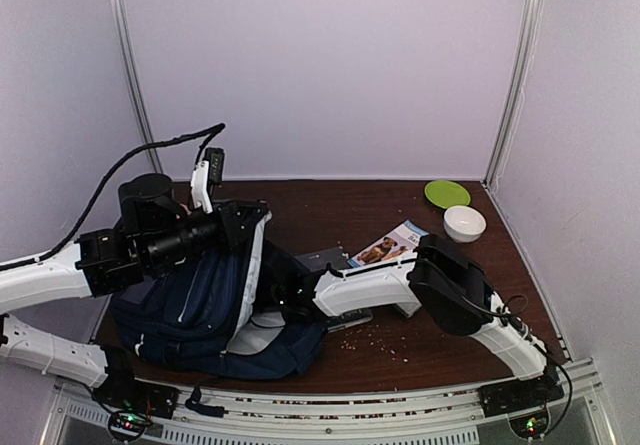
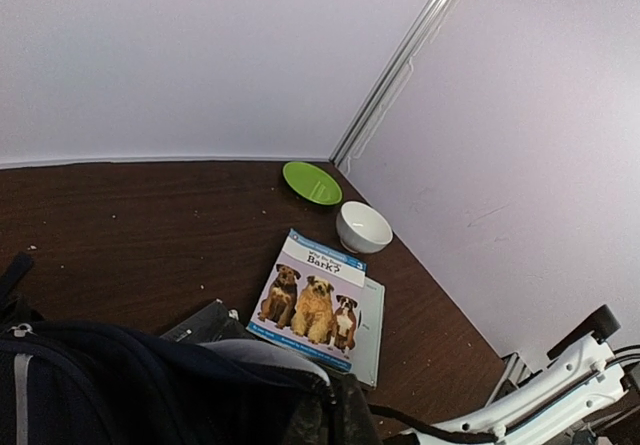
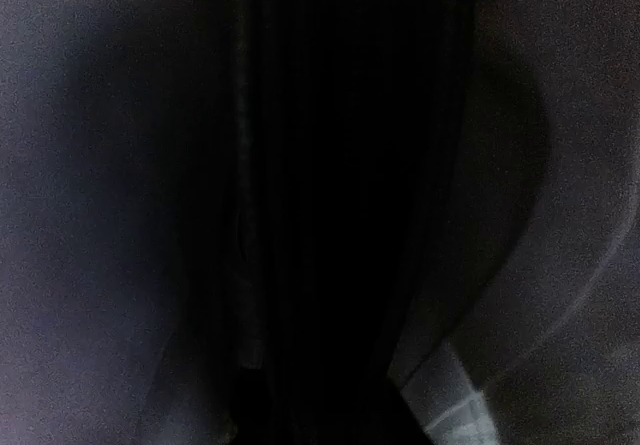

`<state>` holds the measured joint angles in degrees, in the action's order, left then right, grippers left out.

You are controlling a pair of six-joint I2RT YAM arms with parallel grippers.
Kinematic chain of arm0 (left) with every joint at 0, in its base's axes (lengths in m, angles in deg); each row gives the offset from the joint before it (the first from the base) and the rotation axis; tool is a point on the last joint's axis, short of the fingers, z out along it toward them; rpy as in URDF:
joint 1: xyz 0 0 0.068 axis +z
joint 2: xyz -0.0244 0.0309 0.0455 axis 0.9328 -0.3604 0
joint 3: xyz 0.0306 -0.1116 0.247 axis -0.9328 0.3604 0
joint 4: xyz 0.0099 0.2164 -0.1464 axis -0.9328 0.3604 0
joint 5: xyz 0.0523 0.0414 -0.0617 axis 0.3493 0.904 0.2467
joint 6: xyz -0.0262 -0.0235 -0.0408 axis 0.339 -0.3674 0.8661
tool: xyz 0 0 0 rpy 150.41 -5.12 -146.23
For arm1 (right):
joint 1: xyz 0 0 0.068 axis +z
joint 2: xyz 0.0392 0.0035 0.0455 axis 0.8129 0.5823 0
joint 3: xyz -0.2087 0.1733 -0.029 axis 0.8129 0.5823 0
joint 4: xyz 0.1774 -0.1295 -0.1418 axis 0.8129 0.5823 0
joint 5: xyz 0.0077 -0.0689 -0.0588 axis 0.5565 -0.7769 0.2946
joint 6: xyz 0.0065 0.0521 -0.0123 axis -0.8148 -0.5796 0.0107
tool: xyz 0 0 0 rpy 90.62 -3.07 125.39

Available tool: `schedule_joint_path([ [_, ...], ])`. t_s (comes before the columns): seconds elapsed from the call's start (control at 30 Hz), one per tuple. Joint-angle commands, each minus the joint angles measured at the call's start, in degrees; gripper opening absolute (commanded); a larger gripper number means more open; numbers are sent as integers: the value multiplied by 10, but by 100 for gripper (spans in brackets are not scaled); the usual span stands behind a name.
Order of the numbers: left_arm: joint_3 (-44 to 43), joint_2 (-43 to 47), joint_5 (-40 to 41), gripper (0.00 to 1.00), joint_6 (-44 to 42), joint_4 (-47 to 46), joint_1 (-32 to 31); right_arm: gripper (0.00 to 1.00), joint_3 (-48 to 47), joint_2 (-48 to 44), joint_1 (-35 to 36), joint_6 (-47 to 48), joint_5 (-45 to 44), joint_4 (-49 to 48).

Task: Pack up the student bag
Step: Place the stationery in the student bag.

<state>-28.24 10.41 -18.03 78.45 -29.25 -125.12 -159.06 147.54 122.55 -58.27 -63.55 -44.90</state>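
The student bag [image 1: 205,310], navy with a thin white stripe and light grey lining, lies at the front left of the table with its mouth lifted. My left gripper [image 1: 252,217] sits at the raised rim and appears shut on it; in the left wrist view the bag's rim [image 2: 150,375] fills the bottom and hides the fingers. My right arm reaches left into the bag's mouth, so its gripper is hidden in the top view. The right wrist view shows only dark bag interior with grey lining [image 3: 570,215]; the fingers cannot be made out.
A dog picture book [image 1: 385,247] [image 2: 315,295] lies on a pale booklet [image 2: 372,317] mid-table. A flat dark case [image 1: 325,261] [image 2: 200,323] lies beside the bag. A green plate [image 1: 446,193] [image 2: 311,182] and a white bowl [image 1: 464,223] [image 2: 363,227] stand at the back right. Crumbs [image 1: 375,337] are scattered in front.
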Motion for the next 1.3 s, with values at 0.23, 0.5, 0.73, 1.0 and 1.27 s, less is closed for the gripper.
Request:
schedule_joint_path([
  [0.23,-16,102,80,0,-38,-75,-4,73,42,-96,2,53,40,-58],
  [0.5,-13,195,172,0,-73,-13,-3,88,68,-178,-1,119,12,73],
  [0.73,-4,242,195,0,-82,27,-3,93,51,-218,-2,174,-17,170],
  [1.0,9,291,216,0,-84,68,-3,99,75,-288,-3,229,-43,229],
  [1.27,20,308,224,0,-86,92,-3,98,142,-376,-23,233,-58,194],
])
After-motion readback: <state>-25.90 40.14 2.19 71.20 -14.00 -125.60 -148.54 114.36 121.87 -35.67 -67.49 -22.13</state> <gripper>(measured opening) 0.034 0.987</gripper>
